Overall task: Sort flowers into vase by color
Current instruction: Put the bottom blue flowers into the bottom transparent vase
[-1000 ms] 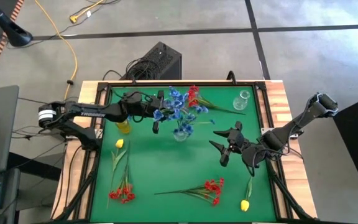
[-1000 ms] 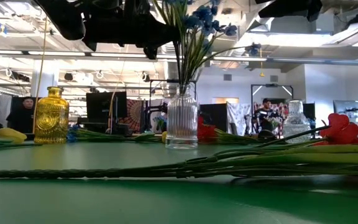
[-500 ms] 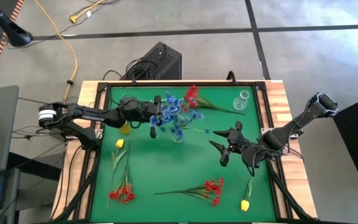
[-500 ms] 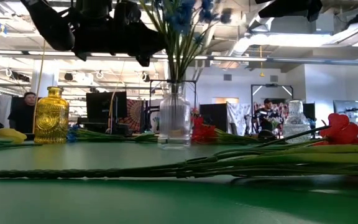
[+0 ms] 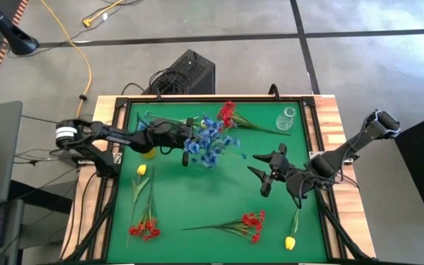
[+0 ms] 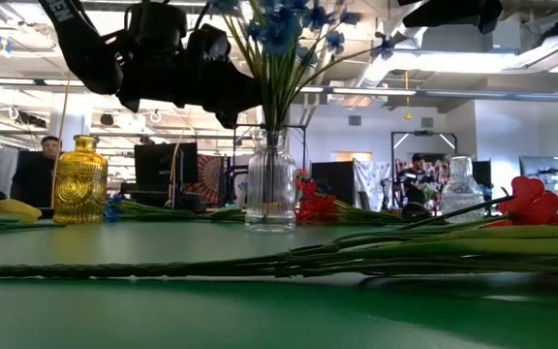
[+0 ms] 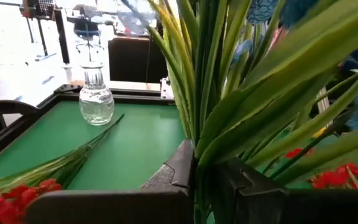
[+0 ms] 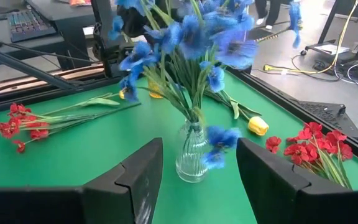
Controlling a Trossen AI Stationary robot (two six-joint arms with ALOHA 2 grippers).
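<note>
A bunch of blue flowers (image 5: 208,142) stands with its stems in a clear ribbed vase (image 6: 270,194) near the middle of the green mat. My left gripper (image 5: 186,147) reaches in from the table's left and is shut on that bunch. My right gripper (image 5: 258,174) hovers open to the right of the vase; in the right wrist view its fingers frame the vase (image 8: 191,158) from a distance. Red sprigs (image 5: 252,221) and yellow tulips (image 5: 291,241) lie flat on the mat. My left gripper pinches the blue bunch's green stems and leaves (image 7: 199,134) between its two fingers (image 7: 178,167), below the blooms and above the vase mouth. The fingers come about level from the table's left, across the upright stems. The stems' lower ends sit in the vase on the mat.
A yellow glass bottle (image 5: 147,151) stands near the mat's left edge and a second clear vase (image 5: 286,119) at the far right. Red blooms (image 5: 228,112) lie at the far edge, a red sprig (image 5: 144,227) and a yellow tulip (image 5: 141,169) at the left. A raised black frame borders the mat.
My left gripper, shut on the blue bunch, has come down and moved a little toward the near edge. The blooms have come with it. The ribbed vase has slid slightly toward the table's left.
</note>
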